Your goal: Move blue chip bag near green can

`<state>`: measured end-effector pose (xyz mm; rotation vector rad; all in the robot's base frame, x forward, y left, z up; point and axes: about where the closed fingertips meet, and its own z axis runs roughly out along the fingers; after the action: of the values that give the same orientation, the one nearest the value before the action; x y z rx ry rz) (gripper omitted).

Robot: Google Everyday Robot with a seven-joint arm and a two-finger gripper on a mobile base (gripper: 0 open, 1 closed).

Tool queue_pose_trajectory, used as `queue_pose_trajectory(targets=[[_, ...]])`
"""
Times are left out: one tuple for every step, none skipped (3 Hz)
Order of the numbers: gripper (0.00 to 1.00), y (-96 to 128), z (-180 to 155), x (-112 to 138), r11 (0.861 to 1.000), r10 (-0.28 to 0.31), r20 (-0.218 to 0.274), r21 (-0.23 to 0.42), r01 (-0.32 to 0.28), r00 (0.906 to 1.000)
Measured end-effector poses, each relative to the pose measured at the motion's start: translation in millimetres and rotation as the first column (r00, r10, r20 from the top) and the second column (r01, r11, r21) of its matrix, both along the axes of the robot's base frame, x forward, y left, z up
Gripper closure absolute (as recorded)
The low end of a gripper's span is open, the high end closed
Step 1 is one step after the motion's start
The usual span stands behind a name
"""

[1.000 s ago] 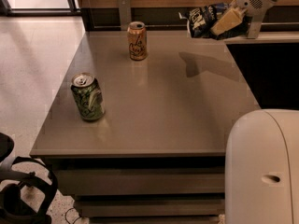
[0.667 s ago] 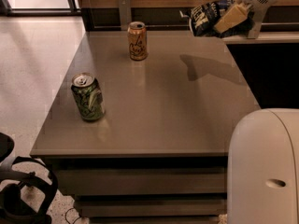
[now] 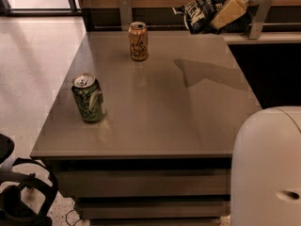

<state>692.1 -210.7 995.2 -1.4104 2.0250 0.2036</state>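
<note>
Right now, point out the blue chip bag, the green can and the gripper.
blue chip bag (image 3: 200, 11), camera view, on its navy front with white lettering.
green can (image 3: 89, 102), camera view, middle of its side wall.
gripper (image 3: 218, 19), camera view, top right, between the fingertips clamping the bag.

No legible text anywhere. White lettering on the blue chip bag (image 3: 201, 11) can't be made out, same for the markings on the green can (image 3: 88, 98) and the orange can (image 3: 138, 41). Gripper (image 3: 220, 19) clamps the bag above the far right corner of the desk (image 3: 155, 112).
</note>
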Motion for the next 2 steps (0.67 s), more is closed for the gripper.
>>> queue_pose_trajectory(targets=[[1.0, 1, -4, 3, 1.0, -0.011, -0.007, 0.003, 0.011, 0.9999], [1.0, 0, -2, -11, 1.0, -0.022, -0.034, -0.012, 0.021, 0.9992]])
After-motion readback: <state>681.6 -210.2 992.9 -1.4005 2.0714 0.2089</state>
